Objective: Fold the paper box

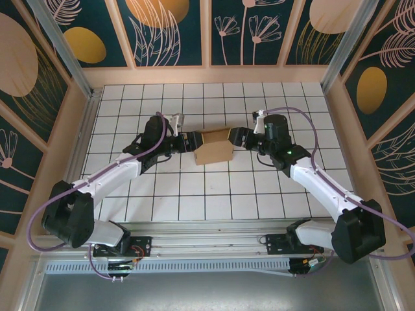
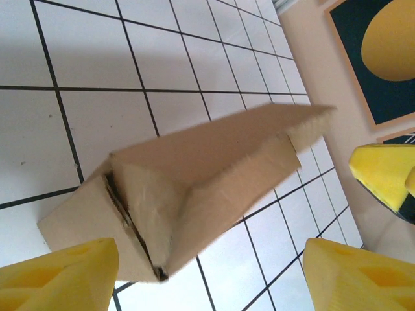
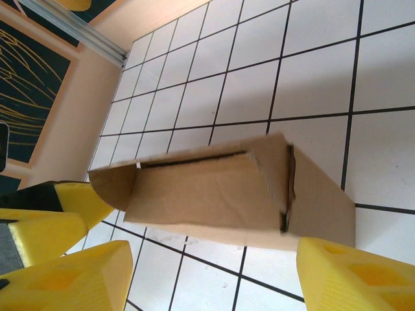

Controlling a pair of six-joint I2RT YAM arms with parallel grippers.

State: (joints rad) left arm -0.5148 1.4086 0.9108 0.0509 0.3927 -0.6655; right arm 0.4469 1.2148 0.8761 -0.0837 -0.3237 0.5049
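The paper box (image 1: 214,146) is brown cardboard, folded up into a shallow box shape, and rests on the tiled table near the middle. My left gripper (image 1: 189,141) is at its left end and my right gripper (image 1: 238,137) at its right end. In the left wrist view the paper box (image 2: 194,188) lies just ahead of my open left gripper (image 2: 211,278), with a corner close to the left finger (image 2: 58,275). In the right wrist view the paper box (image 3: 220,194) sits just beyond my open right gripper (image 3: 214,278). Neither gripper clamps the cardboard.
The white tiled table (image 1: 214,201) with black grid lines is enclosed by peach walls with dark floral panels (image 1: 168,32). Aluminium posts (image 1: 61,45) stand at the back corners. The arms' bases sit on a rail (image 1: 207,246) at the near edge.
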